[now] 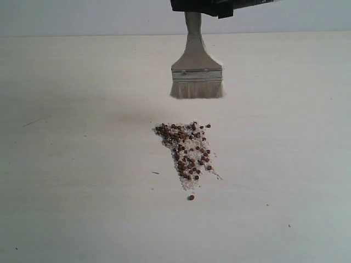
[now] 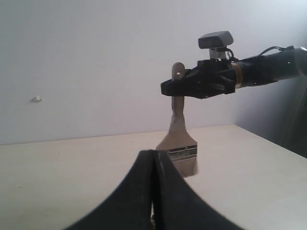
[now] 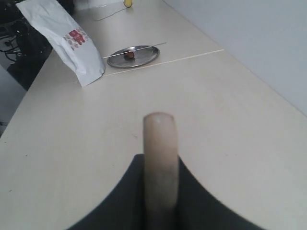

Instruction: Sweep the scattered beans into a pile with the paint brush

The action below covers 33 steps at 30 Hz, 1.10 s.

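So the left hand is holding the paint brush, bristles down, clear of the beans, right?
No, the right hand holds the paint brush; the right wrist view shows the handle in its grip. The left hand is shut, empty. Bristles down, clear of the beans: correct.

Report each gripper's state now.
Left gripper: closed, holding nothing.
Right gripper: closed on the paint brush, gripping its handle.

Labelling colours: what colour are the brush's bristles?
The paint brush has pale off-white bristles; clearest in exterior view.
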Available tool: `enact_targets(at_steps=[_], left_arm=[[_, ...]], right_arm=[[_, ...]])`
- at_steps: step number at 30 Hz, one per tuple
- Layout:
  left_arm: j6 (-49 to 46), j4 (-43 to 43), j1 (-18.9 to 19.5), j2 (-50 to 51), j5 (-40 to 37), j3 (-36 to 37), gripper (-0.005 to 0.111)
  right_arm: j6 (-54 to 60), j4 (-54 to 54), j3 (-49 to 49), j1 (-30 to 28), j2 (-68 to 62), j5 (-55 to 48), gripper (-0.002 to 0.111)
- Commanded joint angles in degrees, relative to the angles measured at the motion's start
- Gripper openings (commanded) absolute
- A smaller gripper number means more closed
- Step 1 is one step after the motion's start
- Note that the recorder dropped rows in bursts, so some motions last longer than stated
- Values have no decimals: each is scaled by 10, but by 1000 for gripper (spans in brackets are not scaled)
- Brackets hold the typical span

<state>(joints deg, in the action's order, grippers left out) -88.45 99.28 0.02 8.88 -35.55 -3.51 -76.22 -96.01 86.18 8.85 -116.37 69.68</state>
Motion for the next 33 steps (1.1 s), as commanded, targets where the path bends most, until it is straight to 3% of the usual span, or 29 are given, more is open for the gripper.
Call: enact_targets(at_steps=[1, 7, 16, 33], left_arm=[[4, 7, 2, -5, -1, 3, 0], [4, 7, 2, -5, -1, 3, 0], [4, 7, 2, -5, -1, 3, 0], [4, 7, 2, -5, -1, 3, 0]], right_arm=[[84, 47, -161, -1, 102, 3, 0], [112, 57, -319, 26, 222, 3, 0], [200, 78, -439, 108, 238, 3, 0], [345, 100, -460, 107, 145, 3, 0]])
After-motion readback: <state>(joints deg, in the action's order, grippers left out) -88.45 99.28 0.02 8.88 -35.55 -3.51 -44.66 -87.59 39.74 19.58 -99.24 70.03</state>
